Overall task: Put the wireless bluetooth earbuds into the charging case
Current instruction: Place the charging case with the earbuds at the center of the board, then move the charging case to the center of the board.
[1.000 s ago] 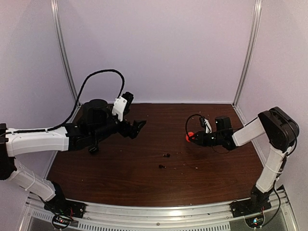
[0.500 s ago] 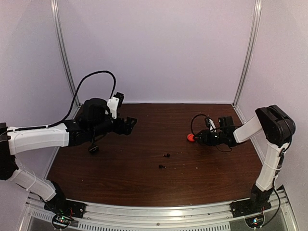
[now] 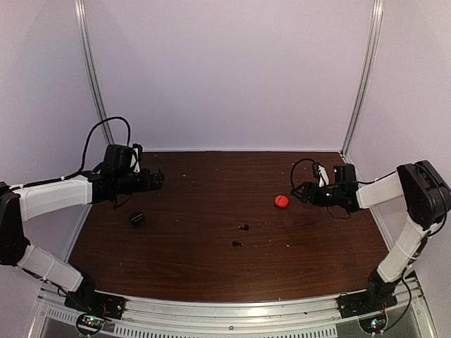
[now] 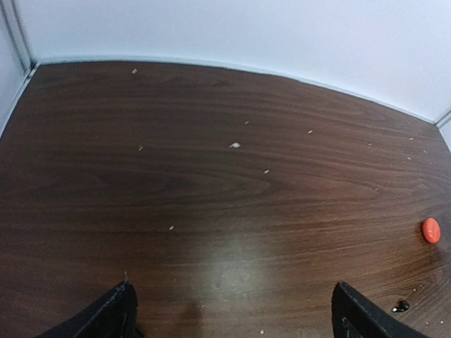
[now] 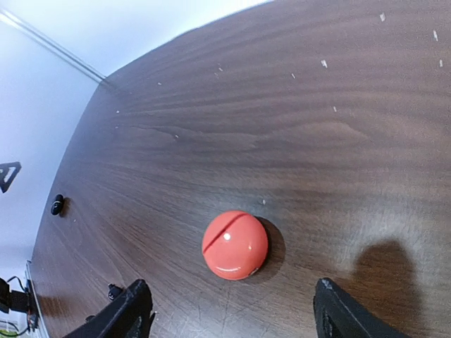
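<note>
A round red charging case (image 3: pixel 282 201) lies shut on the dark wooden table (image 3: pixel 211 267), right of centre. In the right wrist view the red case (image 5: pixel 235 245) sits free ahead of my right gripper (image 5: pixel 236 313), whose fingers stand open on either side without touching it. Two tiny black earbuds (image 3: pixel 244 227) (image 3: pixel 237 243) lie loose mid-table. A small black case (image 3: pixel 137 218) rests at the left. My left gripper (image 3: pixel 159 179) hovers open and empty over the back left of the table; my right gripper (image 3: pixel 298 191) is just right of the red case.
Pale crumbs are scattered over the table (image 4: pixel 232 145). White walls with metal corner posts (image 3: pixel 91 77) close in the back and sides. The left wrist view catches the red case (image 4: pixel 431 230) and one black earbud (image 4: pixel 400 305) at far right.
My right gripper has opened, let go of the red case on the table and drawn back to the right. The left arm has pulled back to the left, its gripper still open.
</note>
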Controlling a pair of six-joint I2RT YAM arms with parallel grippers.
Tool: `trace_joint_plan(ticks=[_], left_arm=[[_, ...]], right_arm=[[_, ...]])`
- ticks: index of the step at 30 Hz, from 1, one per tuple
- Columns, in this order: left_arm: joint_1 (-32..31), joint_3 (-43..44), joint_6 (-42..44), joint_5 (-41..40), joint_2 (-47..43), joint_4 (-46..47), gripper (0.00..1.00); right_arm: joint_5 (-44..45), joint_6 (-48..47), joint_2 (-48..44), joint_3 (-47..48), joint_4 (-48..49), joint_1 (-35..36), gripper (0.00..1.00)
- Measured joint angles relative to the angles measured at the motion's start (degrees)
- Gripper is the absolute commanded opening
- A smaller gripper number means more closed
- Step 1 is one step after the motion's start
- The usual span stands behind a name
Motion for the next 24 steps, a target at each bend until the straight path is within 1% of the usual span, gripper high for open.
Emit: trace_joint_plan(ticks=[3,4,5,6,12,16,20,24], left_arm=[[2.2,-2.9,-3.1,-0.6,0.0,-2.6,0.98],[2.5,-3.5,-4.0,-1.0,0.0,-3.7,0.98],[2.7,-4.0,-5.0,-1.8,0.1,-5.0,0.98],[2.9,-4.3,-6.0,-2.6,0.1,-6.1,0.98],[4.1,-6.6,-11.3,-7.2,0.4,-8.9,0.98],[5.1,-7.4,-13.0,-8.8,3.0,-9.7,0.98],[5.2,-7.7,-14.1,-9.8,6.4,-9.8,0.97],[5.5,-7.8,-15.0,-10.1,8.5,-9.7,0.94]], right_arm=[[1.0,-1.2,-4.8,-0.5,-0.3,0.0,0.88],[1.7,-2.0,-6.6,-0.6,-0.3,0.0,0.92],[2.3,-2.3,-8.0,-0.6,-0.4,0.0,0.99],[3.4,-3.1,-9.6,-0.6,-0.6,0.0,1.0],[13.6,-6.8,-20.1,-2.8,-0.3,0.0,1.0],[21.1,-6.2,-23.3,-3.4,1.3,-0.4,1.0],[21.2,-5.2,-23.4,-4.5,2.8,-2.7,1.0],[20.2,-4.8,-23.0,-4.9,2.9,-3.3,1.0]])
